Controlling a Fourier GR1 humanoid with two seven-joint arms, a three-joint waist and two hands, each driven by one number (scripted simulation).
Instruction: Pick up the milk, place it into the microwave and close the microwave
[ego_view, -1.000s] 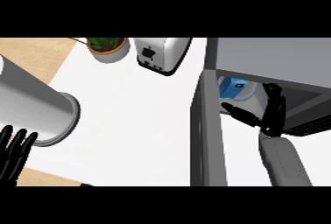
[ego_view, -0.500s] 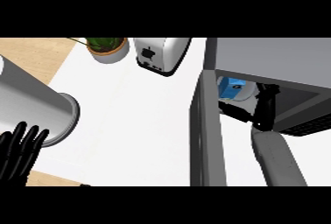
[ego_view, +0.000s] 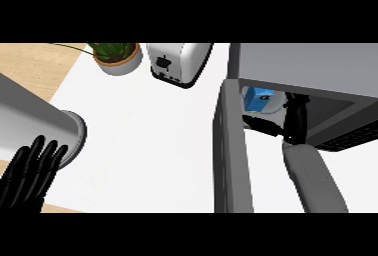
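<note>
White counter, pale wood strip down its left side. Along the back: potted plant, then a toaster just beside it. Microwave sits at the right with its door swung open. Big grey cylinder on the left (can't tell what it is).

Hidden and cut off
Only part of the milk shows inside the microwave, beside the right hand; the frame's lower left edge cuts the left hand.
</note>
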